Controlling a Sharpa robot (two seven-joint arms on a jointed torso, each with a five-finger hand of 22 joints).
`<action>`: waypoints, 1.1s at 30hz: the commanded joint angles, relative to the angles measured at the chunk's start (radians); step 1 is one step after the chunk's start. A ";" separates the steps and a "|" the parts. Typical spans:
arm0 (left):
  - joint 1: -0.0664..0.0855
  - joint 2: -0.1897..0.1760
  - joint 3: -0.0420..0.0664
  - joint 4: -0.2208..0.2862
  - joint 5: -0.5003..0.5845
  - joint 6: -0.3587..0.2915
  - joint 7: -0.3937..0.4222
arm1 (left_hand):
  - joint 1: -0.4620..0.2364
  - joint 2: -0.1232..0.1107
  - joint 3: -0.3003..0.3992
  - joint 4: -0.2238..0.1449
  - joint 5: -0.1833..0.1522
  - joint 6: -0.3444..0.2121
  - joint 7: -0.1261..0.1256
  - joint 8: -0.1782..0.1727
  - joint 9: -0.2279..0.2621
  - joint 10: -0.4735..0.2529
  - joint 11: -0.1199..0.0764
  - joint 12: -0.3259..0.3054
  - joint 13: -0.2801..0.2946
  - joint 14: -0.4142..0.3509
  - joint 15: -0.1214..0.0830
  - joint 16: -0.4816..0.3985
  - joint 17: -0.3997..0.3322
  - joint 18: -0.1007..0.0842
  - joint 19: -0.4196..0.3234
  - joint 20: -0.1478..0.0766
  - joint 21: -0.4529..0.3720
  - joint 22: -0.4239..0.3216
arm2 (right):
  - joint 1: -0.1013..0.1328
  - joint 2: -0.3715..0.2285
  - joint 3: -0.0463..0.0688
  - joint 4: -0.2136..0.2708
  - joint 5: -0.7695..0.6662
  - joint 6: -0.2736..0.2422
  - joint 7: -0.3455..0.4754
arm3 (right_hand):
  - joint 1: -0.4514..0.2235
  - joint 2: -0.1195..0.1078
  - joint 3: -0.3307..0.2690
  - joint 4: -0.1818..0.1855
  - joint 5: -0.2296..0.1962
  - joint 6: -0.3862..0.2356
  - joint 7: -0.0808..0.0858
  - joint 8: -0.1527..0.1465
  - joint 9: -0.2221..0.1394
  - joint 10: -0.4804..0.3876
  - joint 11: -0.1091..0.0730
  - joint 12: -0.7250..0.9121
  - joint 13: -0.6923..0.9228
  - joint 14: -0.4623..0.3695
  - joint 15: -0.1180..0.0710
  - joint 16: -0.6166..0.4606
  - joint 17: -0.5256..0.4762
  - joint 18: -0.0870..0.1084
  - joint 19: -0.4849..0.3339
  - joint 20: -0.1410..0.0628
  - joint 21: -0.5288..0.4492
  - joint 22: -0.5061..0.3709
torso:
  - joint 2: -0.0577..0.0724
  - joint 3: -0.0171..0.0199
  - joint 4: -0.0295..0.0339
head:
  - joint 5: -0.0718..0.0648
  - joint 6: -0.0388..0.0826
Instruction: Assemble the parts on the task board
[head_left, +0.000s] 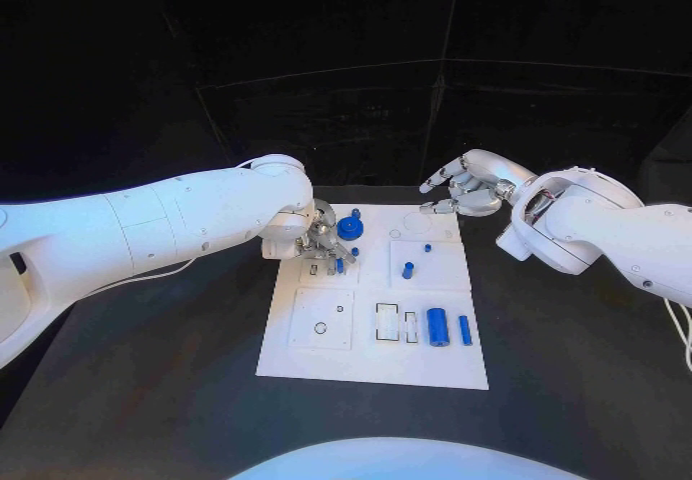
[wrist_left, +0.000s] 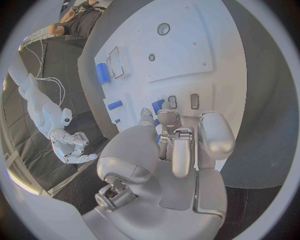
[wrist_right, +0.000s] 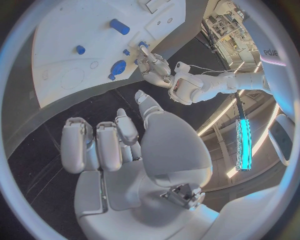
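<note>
- Black desk (head_left: 173, 400) spreads under dark surroundings and carries the flat white rectangular task board (head_left: 433, 365) at its middle.
- White left arm reaches in over the board's far left corner; its silver left hand (head_left: 320, 240) is down among the parts there, fingers curled toward a small blue upright piece (head_left: 339, 265). In the left wrist view the fingertips (wrist_left: 164, 117) crowd that piece, but whether they actually grip it I cannot tell.
- Silver right hand (head_left: 469, 185) hovers over the board's far right corner, fingers apart and holding nothing.
- Round blue knob-like part (head_left: 351, 228) stands near the far edge, just beside the left hand.
- Large blue cylinder (head_left: 437, 326) and slim blue bar (head_left: 466, 330) lie loose on the near right of the board, beside the outlined rectangular slots (head_left: 387, 323), which look unfilled.
- Short blue peg (head_left: 408, 269) rests on the middle panel, apart from both hands.
- Judged from this, the assembly is at an early-to-middle stage: a few pieces seem seated at the far end, several remain loose.
- Left hand itself hides its working spot from the head view.
</note>
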 joint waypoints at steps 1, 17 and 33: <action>0.001 0.001 0.000 -0.001 -0.005 0.016 -0.004 | 0.014 -0.004 0.006 -0.003 -0.002 -0.008 0.001 0.007 0.002 -0.005 -0.001 0.005 0.001 0.103 0.001 0.004 0.260 -0.012 0.006 0.003 0.007 0.002 | 0.002 0.001 0.001 0.000 -0.011 0.010 -0.002 | -0.001 0.009 -0.005 0.000 0.007 -0.003 -0.004 0.005 0.001 0.004 -0.005 0.003 0.001 0.035 -0.006 0.001 0.001 0.006 -0.001 -0.002 -0.004 0.002 | 0.000 0.0002 0.0001 | -0.001 0.000; 0.001 0.004 0.000 -0.004 -0.005 0.023 0.001 | 0.117 0.020 0.103 -0.082 0.000 -0.031 -0.001 0.019 0.012 -0.013 -0.004 0.007 -0.006 0.103 0.000 0.004 0.260 -0.011 0.002 0.004 0.011 0.008 | 0.002 0.006 0.001 -0.005 -0.012 0.019 -0.007 | 0.000 0.011 -0.005 0.000 0.008 -0.001 -0.004 0.007 0.001 0.005 -0.006 0.005 0.002 0.036 -0.006 0.001 0.001 0.006 0.000 -0.002 -0.004 0.002 | 0.000 0.0004 0.0002 | 0.001 -0.004; 0.000 -0.002 0.000 0.002 -0.005 0.016 0.025 | 0.178 -0.001 0.346 -0.201 0.077 -0.064 0.006 -0.022 -0.021 -0.040 0.001 -0.015 -0.038 0.102 0.002 0.002 0.256 -0.011 -0.004 0.007 0.013 0.013 | 0.002 0.007 0.001 -0.007 -0.012 0.025 -0.009 | 0.003 0.013 -0.005 -0.001 0.011 -0.001 -0.005 0.008 0.001 0.006 -0.006 0.006 0.003 0.036 -0.007 0.001 0.002 0.006 0.000 -0.002 -0.004 0.002 | 0.000 0.0001 0.0008 | 0.002 -0.007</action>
